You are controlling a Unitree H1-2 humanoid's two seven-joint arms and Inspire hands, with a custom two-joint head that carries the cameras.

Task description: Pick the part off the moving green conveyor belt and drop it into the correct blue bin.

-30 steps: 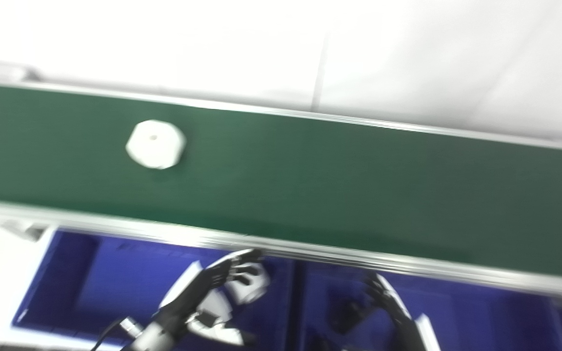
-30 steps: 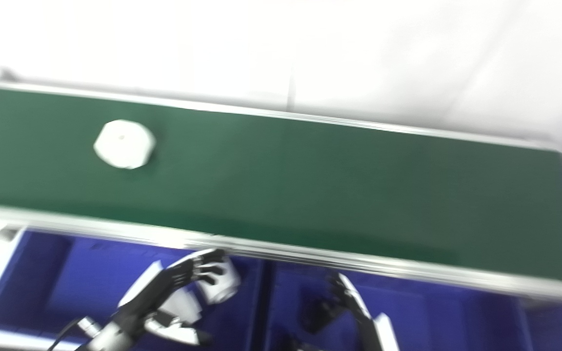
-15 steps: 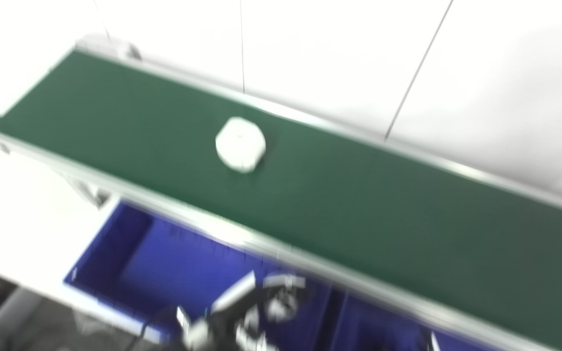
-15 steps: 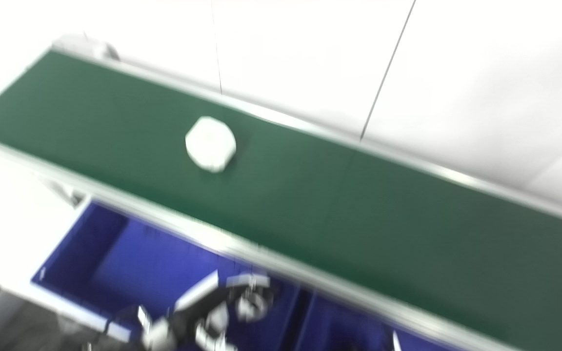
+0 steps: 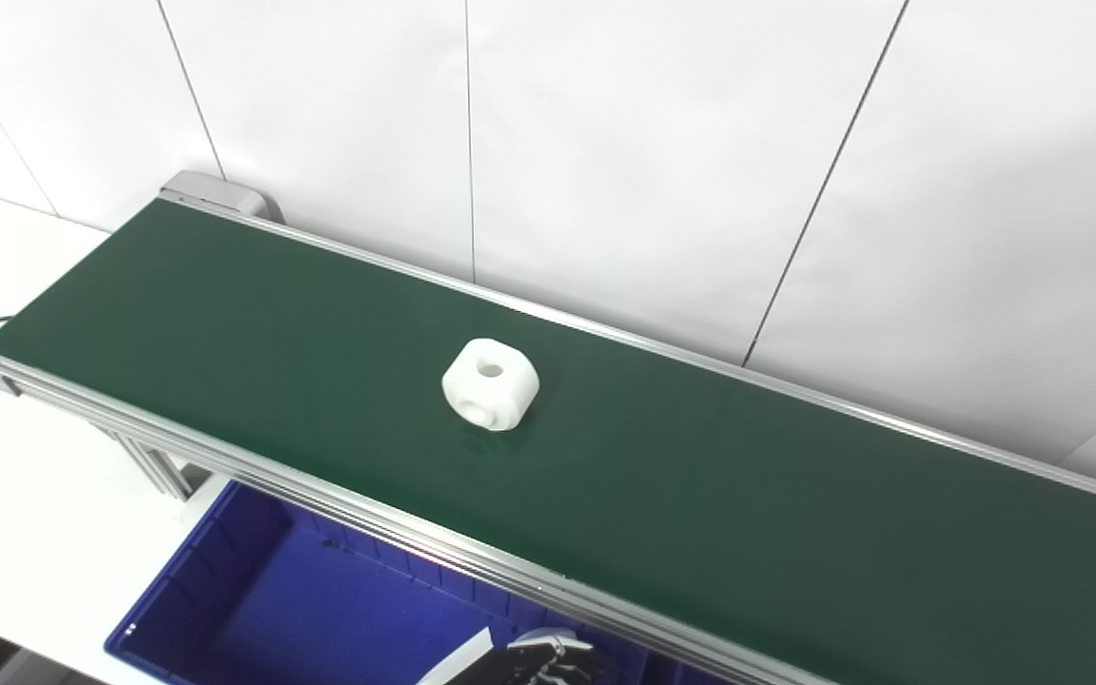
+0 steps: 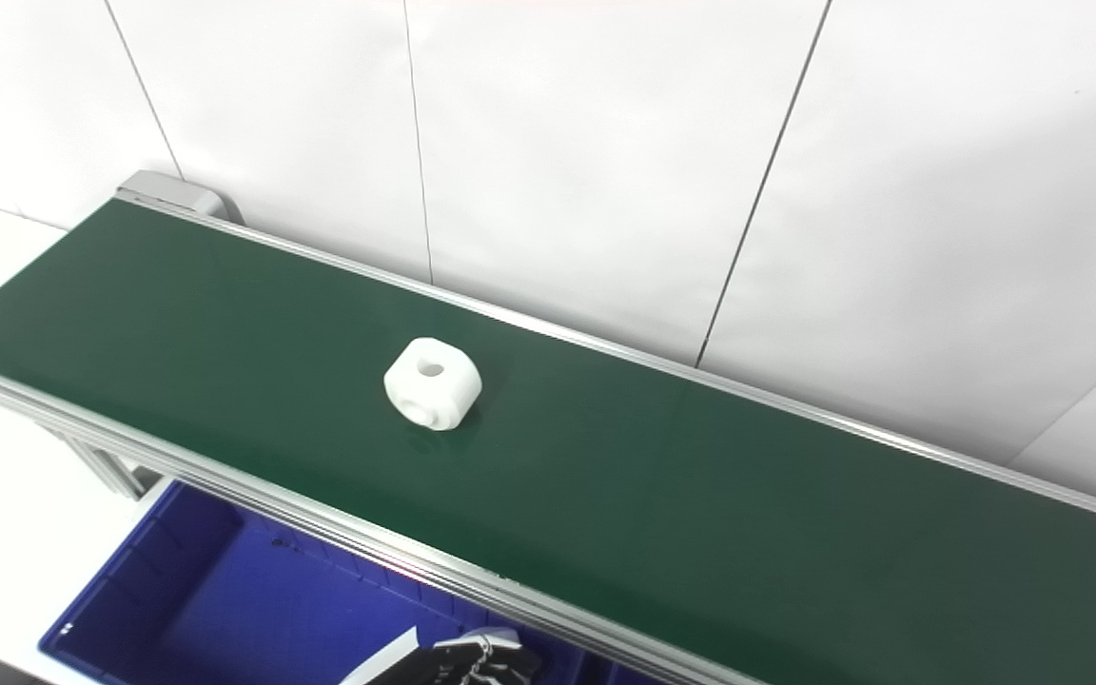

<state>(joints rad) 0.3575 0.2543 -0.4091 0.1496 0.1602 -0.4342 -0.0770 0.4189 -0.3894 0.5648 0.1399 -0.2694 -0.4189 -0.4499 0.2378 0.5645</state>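
Observation:
A white blocky part (image 5: 491,383) with a round hole on top and another on its side lies on the green conveyor belt (image 5: 748,495), near the belt's middle; it also shows in the right eye view (image 6: 432,382). Only the top of my left hand (image 5: 534,658) shows at the bottom edge, over the blue bin (image 5: 225,609) in front of the belt. It is well short of the part. I cannot tell whether it holds anything. My right hand is out of view.
The belt runs from upper left to lower right with aluminium side rails (image 5: 320,504). A white tiled wall (image 5: 605,143) stands right behind it. A white table surface (image 5: 25,514) lies at the left.
The camera has tilted up and turned, so the whole picture shifted and sharpened. Both hands have dropped toward or past the bottom edge. The white part lies farther along the belt.

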